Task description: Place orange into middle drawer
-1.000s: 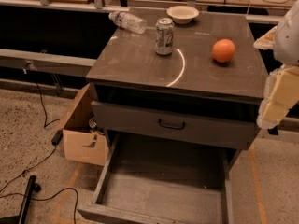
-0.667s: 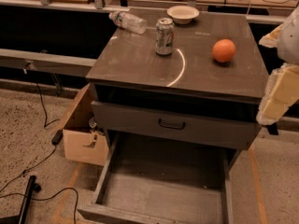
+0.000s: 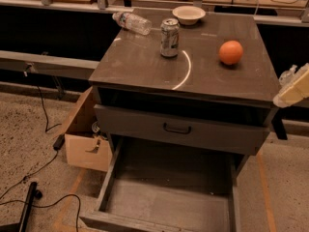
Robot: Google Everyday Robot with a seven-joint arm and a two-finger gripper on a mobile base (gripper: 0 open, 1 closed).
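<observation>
The cabinet (image 3: 140,66) stands in the middle. Its middle drawer (image 3: 164,202) is open at the near side, low down. My gripper (image 3: 294,88) is at the right edge; whether it is spread I cannot tell. The orange (image 3: 231,52) sits on the cabinet top, far right.

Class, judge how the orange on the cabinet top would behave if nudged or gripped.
Round and smooth, the orange would probably roll if nudged. It looks firm, yet could slip from a pinch. The end effector hangs off the cabinet's right side, not touching it.
</observation>
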